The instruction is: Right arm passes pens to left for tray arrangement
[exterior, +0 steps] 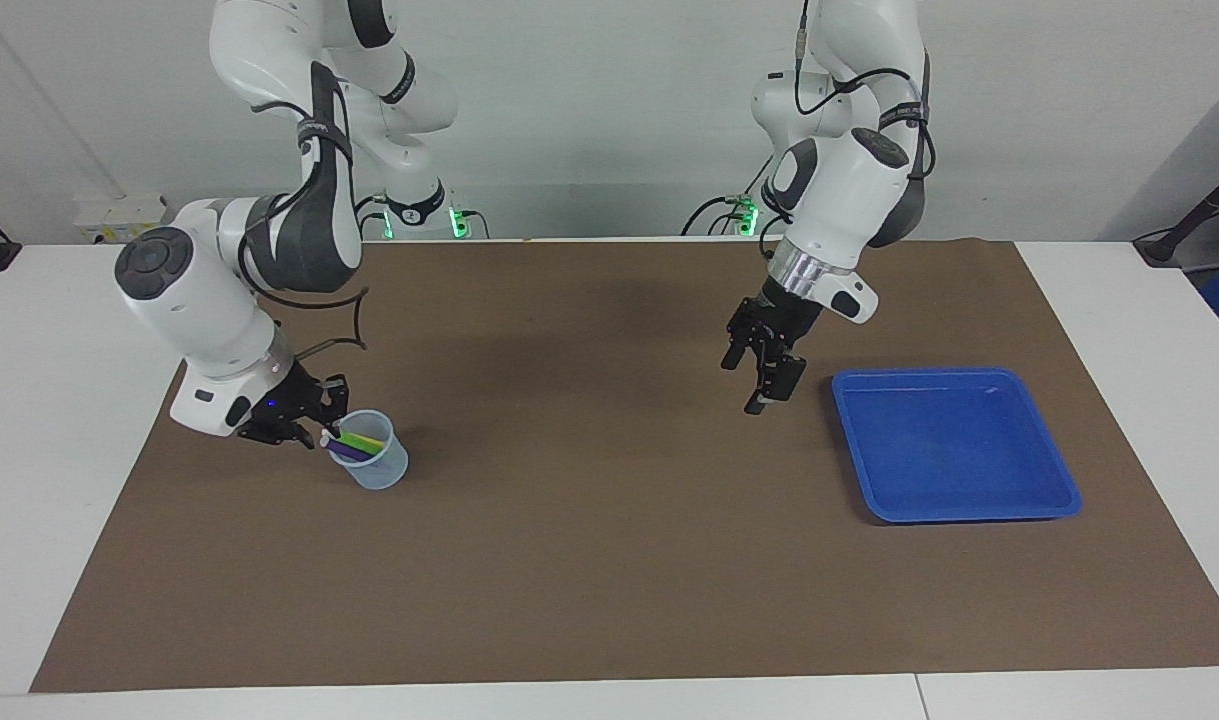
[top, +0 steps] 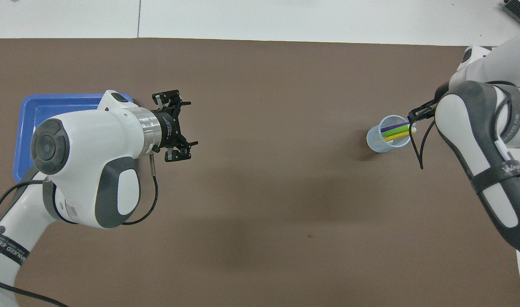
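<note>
Pens (exterior: pixel 357 441) stand together, leaning, in a small clear cup (exterior: pixel 374 466) at the right arm's end of the mat (exterior: pixel 589 560); purple, green and yellow all remain inside. Right gripper (exterior: pixel 321 428) sits at the cup's rim, at the pens' pale ends; whether its fingers have closed on a pen cannot be told.

Risks, by judgement: the cup is light and unsecured, so a slanted pull could tip or drag it; the pens lie touching, so two could lift at once or one could slip out.

Left gripper (exterior: pixel 759 375) hangs with jaws wide over the mat, beside the tray (exterior: pixel 1054 470), waiting. The tray holds no pens. A thin pen handed over end-on could be missed or dropped.
</note>
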`<action>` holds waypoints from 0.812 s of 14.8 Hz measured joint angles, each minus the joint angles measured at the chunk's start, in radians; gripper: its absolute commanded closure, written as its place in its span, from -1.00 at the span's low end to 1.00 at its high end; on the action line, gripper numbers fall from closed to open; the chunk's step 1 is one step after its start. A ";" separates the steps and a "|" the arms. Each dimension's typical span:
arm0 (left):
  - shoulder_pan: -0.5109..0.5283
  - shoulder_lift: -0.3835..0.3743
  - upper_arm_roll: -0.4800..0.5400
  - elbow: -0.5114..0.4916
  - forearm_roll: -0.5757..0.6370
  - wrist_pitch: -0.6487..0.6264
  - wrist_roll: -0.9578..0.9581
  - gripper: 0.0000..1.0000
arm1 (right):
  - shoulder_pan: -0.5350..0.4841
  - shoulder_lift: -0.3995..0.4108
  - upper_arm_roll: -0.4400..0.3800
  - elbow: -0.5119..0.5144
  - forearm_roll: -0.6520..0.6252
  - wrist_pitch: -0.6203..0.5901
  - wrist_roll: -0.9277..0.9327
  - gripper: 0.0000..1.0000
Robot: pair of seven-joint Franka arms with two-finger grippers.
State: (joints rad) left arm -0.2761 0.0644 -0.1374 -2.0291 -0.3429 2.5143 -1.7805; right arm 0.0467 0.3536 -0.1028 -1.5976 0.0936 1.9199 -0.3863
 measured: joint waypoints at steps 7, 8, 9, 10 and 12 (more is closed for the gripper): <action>0.000 0.000 0.002 0.000 0.000 0.000 0.000 -1.00 | -0.011 0.031 0.004 0.005 0.048 0.044 0.215 0.16; 0.000 0.000 0.003 0.000 0.000 0.000 0.000 -1.00 | -0.009 0.032 0.004 0.005 0.048 0.044 0.228 0.16; 0.000 0.000 0.003 0.000 0.000 0.000 0.000 -1.00 | -0.008 0.033 0.005 0.005 0.048 0.044 0.236 0.16; 0.000 0.000 0.003 0.000 0.000 0.000 0.000 -1.00 | -0.006 0.035 0.005 0.005 0.048 0.044 0.241 0.15; 0.000 0.000 0.004 0.000 0.000 0.000 0.000 -1.00 | -0.005 0.040 0.005 0.002 0.049 0.044 0.244 0.10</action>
State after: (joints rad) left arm -0.2761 0.0644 -0.1336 -2.0292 -0.3429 2.5143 -1.7805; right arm 0.0421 0.3936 -0.0978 -1.5952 0.1421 1.9642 -0.1426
